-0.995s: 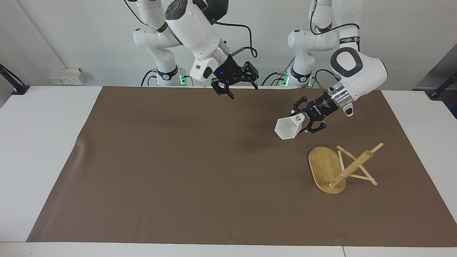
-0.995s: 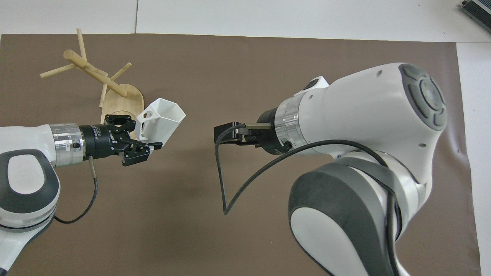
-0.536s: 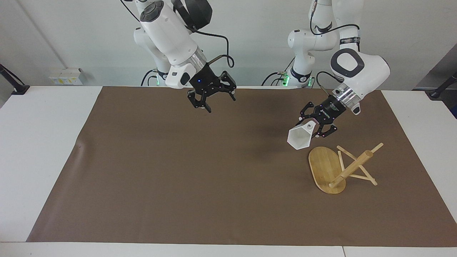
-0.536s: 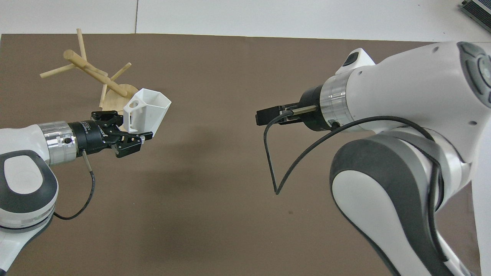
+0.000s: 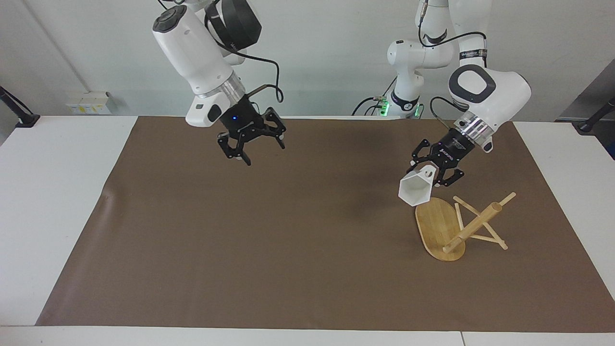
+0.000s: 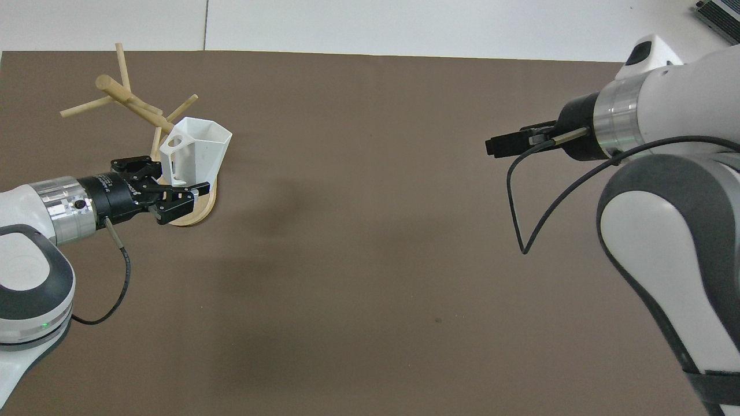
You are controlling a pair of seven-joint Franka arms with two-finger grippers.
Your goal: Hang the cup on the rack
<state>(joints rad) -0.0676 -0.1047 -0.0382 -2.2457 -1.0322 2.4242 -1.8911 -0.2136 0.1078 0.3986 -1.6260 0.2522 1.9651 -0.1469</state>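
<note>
Your left gripper (image 5: 435, 173) has its jaws clamped on the cup (image 5: 414, 189) at the handle, up in the air over the base edge of the rack (image 5: 455, 226) toward the left arm's end of the desk (image 5: 48, 192). The rack's post leans, pegs crossing just past the cup. The cup's long axis is tilted, mouth aimed away from the robots and up. Handle hole must line up with a peg. Right gripper (image 5: 252, 144) moves away, jaws wide, holding nothing.
</note>
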